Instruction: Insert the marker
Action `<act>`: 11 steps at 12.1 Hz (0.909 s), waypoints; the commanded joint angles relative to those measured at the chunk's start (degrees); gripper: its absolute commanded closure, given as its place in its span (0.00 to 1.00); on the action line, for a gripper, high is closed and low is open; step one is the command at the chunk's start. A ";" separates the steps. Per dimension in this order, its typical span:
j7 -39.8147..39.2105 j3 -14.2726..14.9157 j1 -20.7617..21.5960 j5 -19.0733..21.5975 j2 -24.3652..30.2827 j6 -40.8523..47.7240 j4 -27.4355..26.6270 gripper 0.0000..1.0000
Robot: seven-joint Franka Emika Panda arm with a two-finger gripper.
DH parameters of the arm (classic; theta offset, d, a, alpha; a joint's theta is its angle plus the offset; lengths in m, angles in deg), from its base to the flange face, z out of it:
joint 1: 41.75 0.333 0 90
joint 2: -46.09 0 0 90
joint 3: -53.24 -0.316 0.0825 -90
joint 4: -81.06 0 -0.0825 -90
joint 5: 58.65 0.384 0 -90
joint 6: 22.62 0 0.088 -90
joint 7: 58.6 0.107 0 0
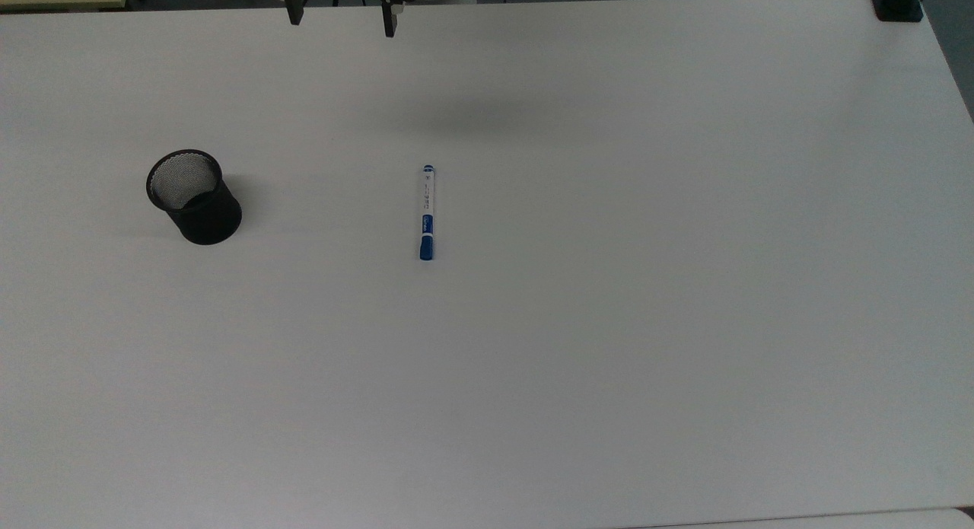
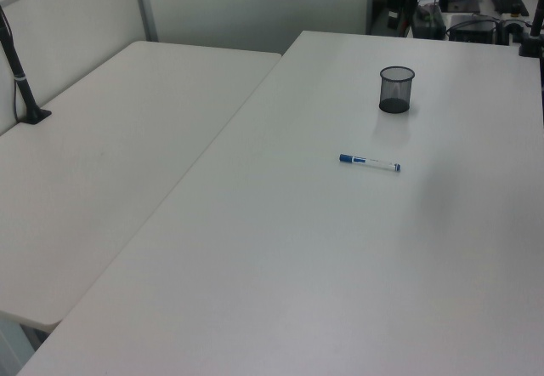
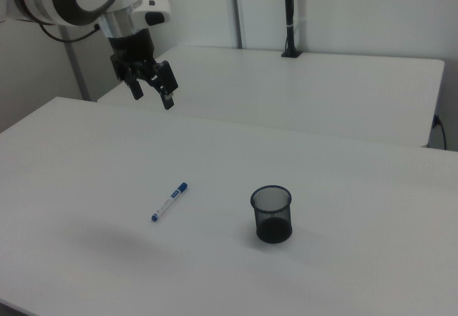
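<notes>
On the white bench (image 1: 609,361) the marker (image 1: 427,212) lies flat and alone, its white barrel along the surface and its blue cap toward the top view's lower edge, the small blue end tip toward the upper edge. The landmark here is the black mesh cup (image 1: 195,197), which stands upright and open-mouthed. The marker is well apart from the mesh cup, to the cup's right in the top view; in the right view the marker (image 3: 169,201) lies to the left of the cup (image 3: 272,214), and in the left view the marker (image 2: 369,162) lies nearer the camera than the cup (image 2: 396,89). The hand (image 3: 152,91) hangs in the air well above the bench, far from the cup, its two fingers spread wide apart and holding nothing. In the top view the hand (image 1: 342,19) shows at the upper edge, between the cup and the marker from left to right.
</notes>
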 commanded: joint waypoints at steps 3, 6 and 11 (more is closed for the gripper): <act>0.38 -0.53 -0.17 -0.81 1.06 -0.74 -1.68 0.00; 0.38 -0.53 -0.17 -0.81 1.06 -0.74 -1.68 0.00; -1.53 -0.44 -0.34 -0.81 1.06 -0.39 -1.94 0.00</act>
